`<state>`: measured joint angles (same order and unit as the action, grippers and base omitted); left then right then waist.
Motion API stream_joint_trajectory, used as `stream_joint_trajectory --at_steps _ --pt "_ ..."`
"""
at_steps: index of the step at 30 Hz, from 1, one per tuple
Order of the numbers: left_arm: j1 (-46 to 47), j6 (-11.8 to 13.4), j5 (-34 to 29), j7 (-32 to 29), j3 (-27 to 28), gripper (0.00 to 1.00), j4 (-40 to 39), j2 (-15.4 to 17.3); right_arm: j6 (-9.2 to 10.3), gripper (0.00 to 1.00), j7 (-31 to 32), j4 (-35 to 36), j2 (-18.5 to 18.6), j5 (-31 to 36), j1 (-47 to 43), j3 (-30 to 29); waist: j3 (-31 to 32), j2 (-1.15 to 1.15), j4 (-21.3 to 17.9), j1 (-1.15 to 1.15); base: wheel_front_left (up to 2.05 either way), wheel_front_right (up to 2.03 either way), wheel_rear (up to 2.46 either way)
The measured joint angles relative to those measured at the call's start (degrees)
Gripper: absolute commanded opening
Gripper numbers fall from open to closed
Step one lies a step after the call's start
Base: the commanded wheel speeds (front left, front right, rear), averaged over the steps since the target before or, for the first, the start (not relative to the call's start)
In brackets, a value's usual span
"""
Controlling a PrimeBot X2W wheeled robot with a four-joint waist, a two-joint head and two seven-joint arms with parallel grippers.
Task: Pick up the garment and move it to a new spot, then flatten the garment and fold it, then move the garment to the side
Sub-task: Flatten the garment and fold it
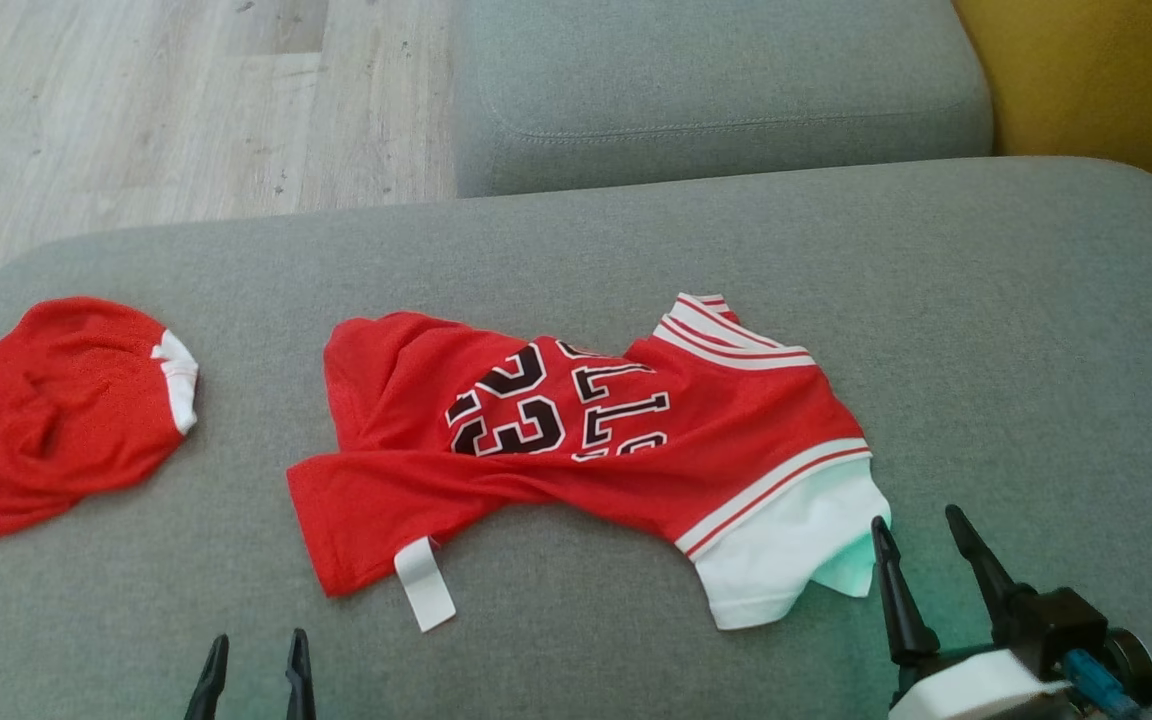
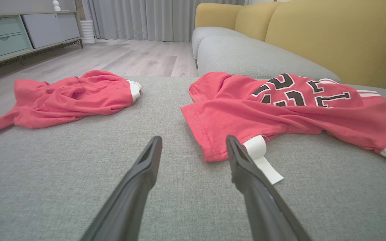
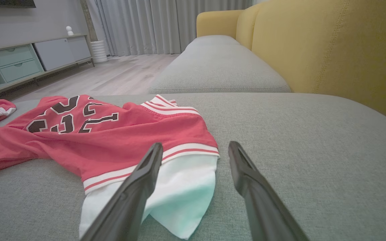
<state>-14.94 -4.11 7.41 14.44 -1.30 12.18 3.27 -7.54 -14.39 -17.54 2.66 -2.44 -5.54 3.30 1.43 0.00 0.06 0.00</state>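
The jersey (image 1: 576, 440) lay crumpled in the middle of the frame on the grey cushion (image 1: 986, 300). My right jaws, at the lower right, stood wide open and empty, just beside its white end. My left jaws, at the bottom edge, were open and empty too, near the label (image 1: 424, 583). Another red cloth (image 1: 56, 410) lay at the left.

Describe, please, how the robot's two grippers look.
The left gripper and right gripper each have two long, slim, black fingers tapering to pointed tips. Behind the right one sit a black block, a white casing and a small blue part.
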Motion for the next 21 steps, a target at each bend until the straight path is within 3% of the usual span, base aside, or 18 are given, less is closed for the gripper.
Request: stream_joint_trajectory --at_steps 12,18,21 --pt "0.05 -0.40 -0.38 0.00 0.22 1.00 0.04 -0.04 0.00 1.00 0.00 0.08 -0.01 0.00 0.03 0.31 -0.09 0.00 -0.30 0.00 0.00 0.00 0.00" --pt "1.80 -0.99 -3.14 0.00 -2.56 1.00 1.29 0.01 0.00 1.00 0.02 -0.18 -0.01 -0.10 0.32 0.05 -0.65 0.00 -0.53 0.00 0.00 0.00 0.00" --pt "3.72 -0.99 -4.42 -0.86 -3.97 1.00 4.24 0.08 0.00 1.00 3.08 -1.34 0.02 -0.11 0.96 -0.15 -1.15 0.00 -0.61 0.00 0.00 0.00 0.00"
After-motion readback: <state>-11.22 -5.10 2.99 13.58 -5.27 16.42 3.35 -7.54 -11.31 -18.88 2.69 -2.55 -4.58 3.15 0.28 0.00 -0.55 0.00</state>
